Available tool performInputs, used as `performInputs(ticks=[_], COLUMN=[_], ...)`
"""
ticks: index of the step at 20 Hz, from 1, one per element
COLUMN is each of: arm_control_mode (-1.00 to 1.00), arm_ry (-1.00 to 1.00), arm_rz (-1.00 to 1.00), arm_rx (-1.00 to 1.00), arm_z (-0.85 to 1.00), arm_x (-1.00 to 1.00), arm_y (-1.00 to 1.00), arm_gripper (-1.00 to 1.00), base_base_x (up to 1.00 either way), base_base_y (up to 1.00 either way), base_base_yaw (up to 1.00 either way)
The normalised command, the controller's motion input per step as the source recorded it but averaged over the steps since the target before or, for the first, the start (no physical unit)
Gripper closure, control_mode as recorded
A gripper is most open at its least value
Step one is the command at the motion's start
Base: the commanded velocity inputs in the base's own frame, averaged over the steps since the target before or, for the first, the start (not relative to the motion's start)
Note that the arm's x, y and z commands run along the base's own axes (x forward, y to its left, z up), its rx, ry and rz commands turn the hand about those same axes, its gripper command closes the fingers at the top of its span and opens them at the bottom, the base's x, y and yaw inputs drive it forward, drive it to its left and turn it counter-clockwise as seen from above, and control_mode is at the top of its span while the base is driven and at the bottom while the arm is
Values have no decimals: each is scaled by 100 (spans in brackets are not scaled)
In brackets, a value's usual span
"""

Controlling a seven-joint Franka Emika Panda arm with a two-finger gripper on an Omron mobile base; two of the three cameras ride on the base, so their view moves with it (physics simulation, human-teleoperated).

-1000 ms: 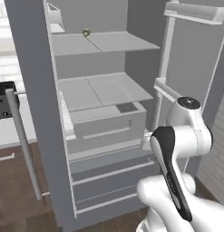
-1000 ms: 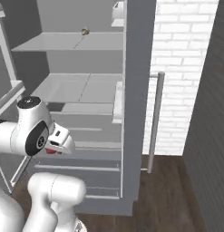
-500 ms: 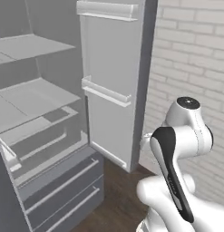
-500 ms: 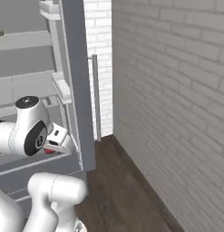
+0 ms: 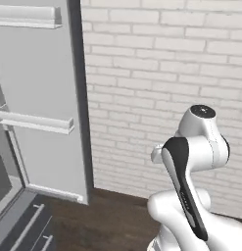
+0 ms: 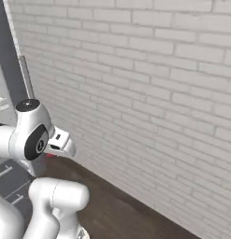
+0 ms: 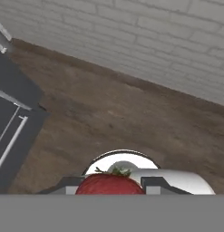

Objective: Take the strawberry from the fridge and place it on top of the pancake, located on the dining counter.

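Note:
A red strawberry (image 7: 109,184) with a green stem sits at the bottom of the hand view, and my gripper (image 7: 109,186) is shut on it, a finger (image 7: 68,183) at each side. A bit of its red (image 6: 51,154) also peeks out under the white hand in the right base view. The grey fridge's open door (image 5: 39,98) with its door shelves stands at the left of the left base view. Its drawers (image 5: 24,230) lie below that door, and the hand view catches them (image 7: 9,122) at its left. The pancake and the dining counter are out of view.
A white brick wall (image 5: 161,63) runs close ahead and to the right, also across the right base view (image 6: 135,84). Dark wood floor (image 7: 113,118) lies beneath the hand. The fridge's slim handle (image 6: 27,77) stands at the left.
The whole picture has swung from the fridge's shelves to the brick wall, so the base has turned. The gripper's hold on the strawberry is unchanged.

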Motion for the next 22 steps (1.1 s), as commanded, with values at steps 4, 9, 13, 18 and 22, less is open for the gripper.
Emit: performInputs(ticks=[4, 9, 13, 18, 22], arm_control_mode=[100, 100, 100, 100, 100], arm_ry=[0, 0, 0, 0, 0], arm_rz=[0, 0, 0, 0, 0], arm_rx=[0, 0, 0, 0, 0], arm_z=[0, 0, 0, 0, 0], arm_x=[0, 0, 0, 0, 0], arm_y=[0, 0, 0, 0, 0], arm_gripper=[100, 100, 100, 100, 100], base_base_x=[-1, 0, 0, 0, 1], base_base_y=[-47, -48, -59, -65, -65], base_base_yaw=[-80, -82, -82, -83, -83])
